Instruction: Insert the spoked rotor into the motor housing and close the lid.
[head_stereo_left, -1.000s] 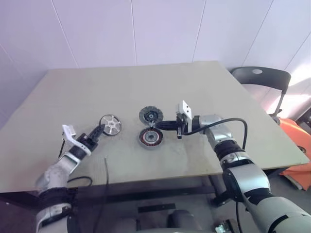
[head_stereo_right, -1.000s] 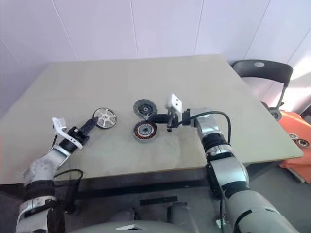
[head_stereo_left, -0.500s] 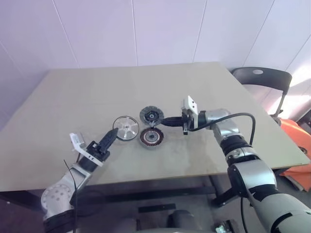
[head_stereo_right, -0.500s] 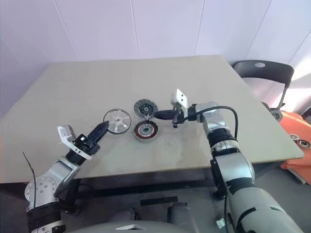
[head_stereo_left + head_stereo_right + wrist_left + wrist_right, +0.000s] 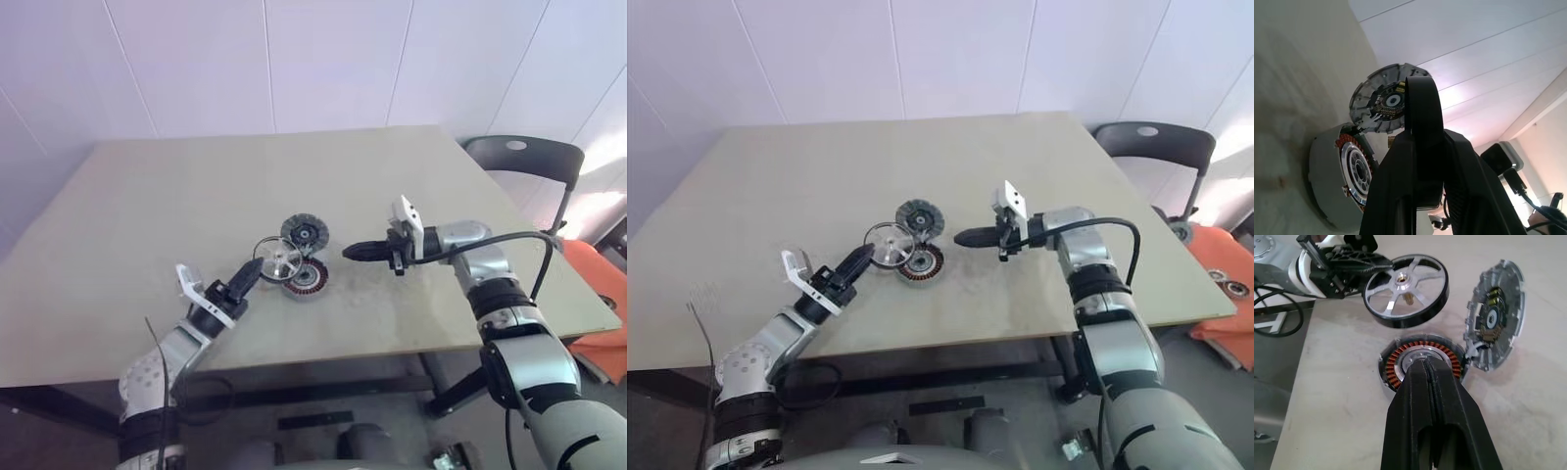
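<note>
Silver spokes catch the light where the left claw (image 5: 862, 259) pinches the spoked rotor (image 5: 278, 259) by its dark rim and holds it clear of the worktop (image 5: 196, 186), just over the near-left edge of the motor housing (image 5: 306, 278). The housing lies flat with its copper windings facing up. The lid (image 5: 305, 232) rests just behind it, apparently touching the housing's far rim, though the head views are too small to settle that. The right claw (image 5: 351, 253), pressed together and holding nothing, hangs a little off to the housing's right with its tips aimed at it.

By my reading the insertion step is in hand: the rotor is lifted and nearly over its seat, not yet in. The next move calls for centring the hub over the housing's central hole, levelling the wheel, which looks slightly tilted, and lowering it straight. A skewed descent could catch the rim on the windings. Closing the lid remains after that.

The worktop is pale wood-grain laminate, bare apart from these parts. White panelled walls stand behind, a dark chair (image 5: 524, 157) sits beyond the right corner, and something orange (image 5: 602, 294) lies by it.
</note>
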